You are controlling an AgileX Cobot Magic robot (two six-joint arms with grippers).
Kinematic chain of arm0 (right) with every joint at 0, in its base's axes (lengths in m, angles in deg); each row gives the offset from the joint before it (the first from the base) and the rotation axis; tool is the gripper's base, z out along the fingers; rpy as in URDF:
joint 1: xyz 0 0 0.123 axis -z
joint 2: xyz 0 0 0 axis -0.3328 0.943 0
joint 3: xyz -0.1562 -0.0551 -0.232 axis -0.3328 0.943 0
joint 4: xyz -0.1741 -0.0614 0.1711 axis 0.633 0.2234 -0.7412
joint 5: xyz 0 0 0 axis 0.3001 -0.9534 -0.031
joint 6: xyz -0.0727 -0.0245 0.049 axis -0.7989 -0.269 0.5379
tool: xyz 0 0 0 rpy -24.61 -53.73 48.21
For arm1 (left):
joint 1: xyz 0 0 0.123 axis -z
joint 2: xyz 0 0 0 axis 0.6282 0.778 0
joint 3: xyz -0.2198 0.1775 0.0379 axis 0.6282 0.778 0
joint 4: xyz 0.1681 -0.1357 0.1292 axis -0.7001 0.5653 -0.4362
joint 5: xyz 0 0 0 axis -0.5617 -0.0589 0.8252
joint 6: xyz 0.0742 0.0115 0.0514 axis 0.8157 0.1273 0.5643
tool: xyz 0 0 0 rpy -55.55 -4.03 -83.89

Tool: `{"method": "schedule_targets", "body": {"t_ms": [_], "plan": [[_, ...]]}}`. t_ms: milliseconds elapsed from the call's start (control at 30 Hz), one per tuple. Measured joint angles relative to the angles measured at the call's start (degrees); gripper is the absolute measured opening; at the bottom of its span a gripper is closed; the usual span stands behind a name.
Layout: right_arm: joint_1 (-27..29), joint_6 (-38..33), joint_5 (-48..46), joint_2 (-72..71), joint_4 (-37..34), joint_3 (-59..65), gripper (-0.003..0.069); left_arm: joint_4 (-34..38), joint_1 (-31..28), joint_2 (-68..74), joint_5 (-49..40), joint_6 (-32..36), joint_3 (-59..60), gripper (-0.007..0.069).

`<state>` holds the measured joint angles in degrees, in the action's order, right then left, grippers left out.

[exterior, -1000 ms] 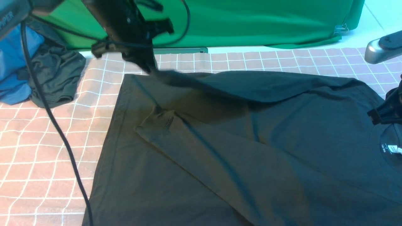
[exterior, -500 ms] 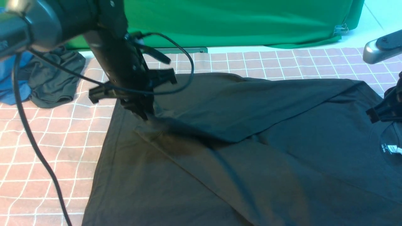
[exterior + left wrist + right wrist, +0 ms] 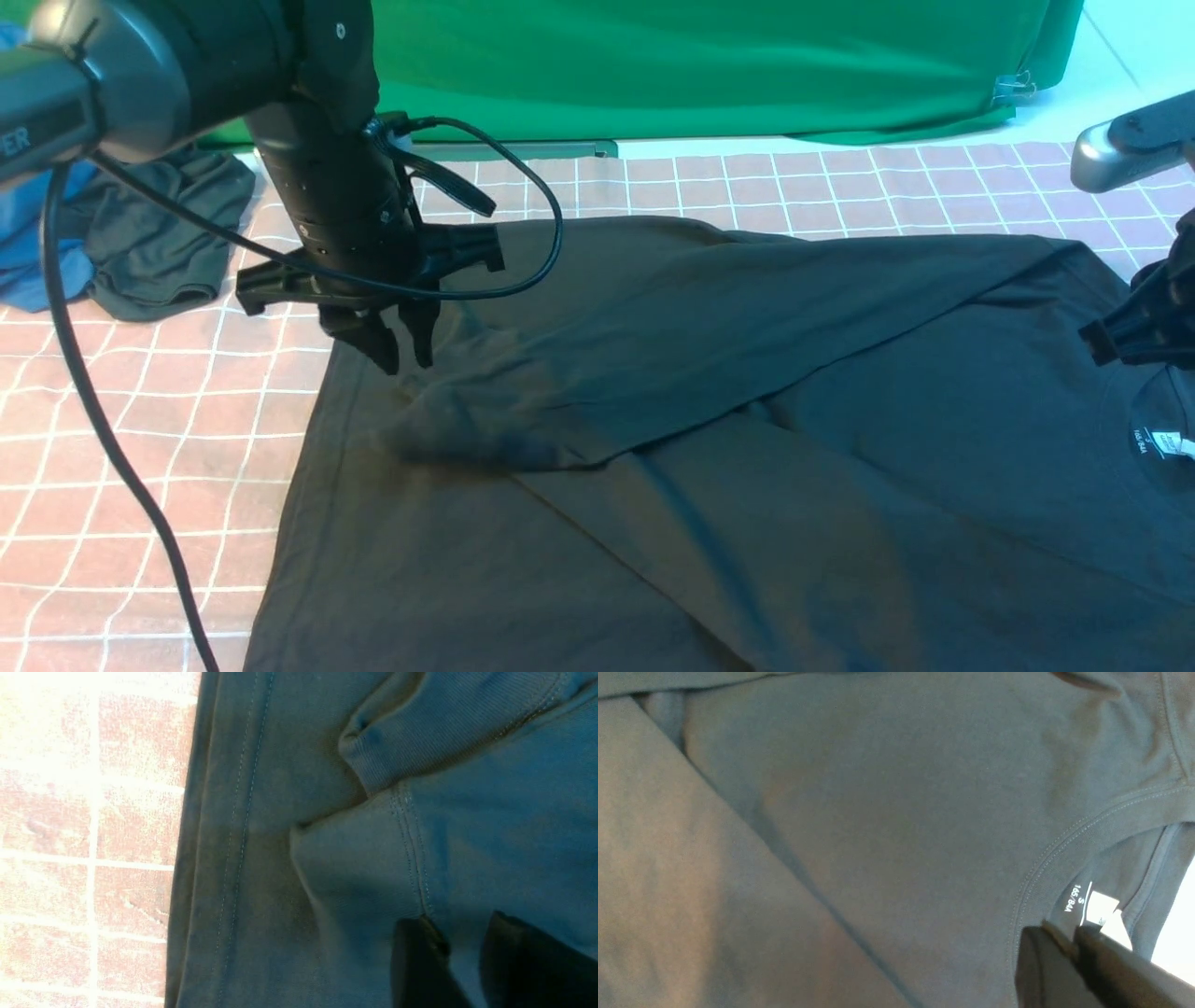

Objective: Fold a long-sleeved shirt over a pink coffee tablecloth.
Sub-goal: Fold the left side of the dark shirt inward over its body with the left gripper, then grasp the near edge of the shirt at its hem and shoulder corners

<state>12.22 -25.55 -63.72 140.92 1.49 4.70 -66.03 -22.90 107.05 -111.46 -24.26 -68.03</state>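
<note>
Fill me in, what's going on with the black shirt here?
Two robot arms are folding the long-sleeved shirt spread on the pink coffee tablecloth. The shirt's far sleeve lies folded over its body as a wide flap. The left gripper hovers open just above that flap's corner, apparently holding nothing. The right gripper hovers above the neckline by the size label, fingers nearly together; it pinches no cloth.
</note>
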Motion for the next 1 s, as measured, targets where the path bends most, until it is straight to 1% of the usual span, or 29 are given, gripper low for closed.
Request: {"method": "schedule_targets", "body": {"t_ms": [133, 167, 200, 233, 300, 333, 367, 400, 467, 500, 533, 567, 633, 700, 733, 800, 833, 900, 933, 967, 1000], "plan": [[0.00, 0.10, 0.12, 0.00, 0.05, 0.00, 0.0131, -0.04, 0.00, 0.00, 0.00, -0.12, 0.00, 0.0395], [0.00, 0.15, 0.19, 0.00, 0.05, 0.00, 0.0132, -0.04, 0.00, 0.00, 0.00, -0.12, 0.00, 0.0405], [0.00, 0.21, 0.48, 0.00, 0.05, 0.00, 0.0135, 0.20, 0.00, 0.00, 0.00, -0.12, 0.00, 0.0436], [0.00, 0.21, 0.86, 0.02, 0.05, -0.15, 0.0138, 0.72, 0.00, 0.00, 0.00, -0.05, 0.00, 0.0449], [0.47, 0.39, 1.70, 0.15, 0.00, -0.96, 0.0139, 2.49, 0.00, 0.00, 0.00, 1.20, 0.00, 0.0442], [1.35, 0.54, 1.93, 0.52, -0.15, -2.24, 0.0132, 3.85, 0.22, 0.00, 0.00, 2.38, 0.00, 0.0419], [2.59, 0.71, 1.98, 1.01, -0.35, -3.47, 0.0115, 4.86, 0.65, 0.00, 0.00, 3.22, 0.00, 0.0370], [3.89, 0.71, 1.98, 1.79, -0.83, -4.65, 0.0094, 5.19, 0.94, 0.00, 0.00, 3.99, 0.00, 0.0337], [7.53, 0.42, 1.52, 3.59, -2.93, -7.94, 0.0046, 5.74, 2.08, 0.00, 0.22, 5.53, 0.00, 0.0214], [10.09, -0.61, 0.87, 5.67, -6.15, -10.34, 0.0036, 5.99, 2.98, 0.00, 1.25, 6.16, 0.00, 0.0115], [12.06, -1.65, 0.20, 7.08, -8.49, -12.00, 0.0034, 6.15, 3.45, 0.00, 1.94, 6.45, 0.00, 0.0078], [13.45, -3.11, -0.81, 8.61, -10.89, -13.97, 0.0034, 6.38, 3.84, 0.00, 3.30, 6.75, 0.00, 0.0052], [15.55, -5.11, -2.02, 12.39, -15.82, -16.87, 0.0034, 7.32, 4.22, 0.00, 5.46, 6.91, 0.00, 0.0025], [16.24, -6.08, -2.21, 16.80, -18.70, -19.91, 0.0039, 8.35, 4.32, 0.00, 7.22, 6.93, 0.00, 0.0013], [16.35, -6.08, -2.02, 18.57, -19.37, -21.25, 0.0048, 8.66, 4.32, 0.00, 7.47, 6.93, 0.00, 0.0013], [16.41, -5.79, -0.91, 23.41, -20.68, -23.66, 0.0092, 8.90, 4.32, 0.00, 7.61, 7.07, 0.00, 0.0013], [16.41, -5.56, -0.33, 25.63, -20.87, -24.77, 0.0127, 8.92, 4.32, 0.00, 7.61, 7.12, 0.00, 0.0013], [16.46, -5.34, 0.29, 29.66, -20.95, -26.97, 0.0222, 8.92, 4.32, 0.00, 7.49, 7.25, 0.00, 0.0013], [16.46, -5.34, 0.28, 30.55, -20.95, -27.19, 0.0232, 8.92, 4.32, 0.00, 7.49, 7.30, 0.00, 0.0013], [16.53, -5.24, 0.57, 34.03, -20.95, -28.91, 0.0311, 8.97, 4.32, 0.00, 7.24, 7.31, 0.00, 0.0013], [16.53, -4.87, 0.93, 36.02, -20.95, -29.85, 0.0354, 9.03, 4.32, 0.00, 7.03, 7.42, 0.00, 0.0013]]}}
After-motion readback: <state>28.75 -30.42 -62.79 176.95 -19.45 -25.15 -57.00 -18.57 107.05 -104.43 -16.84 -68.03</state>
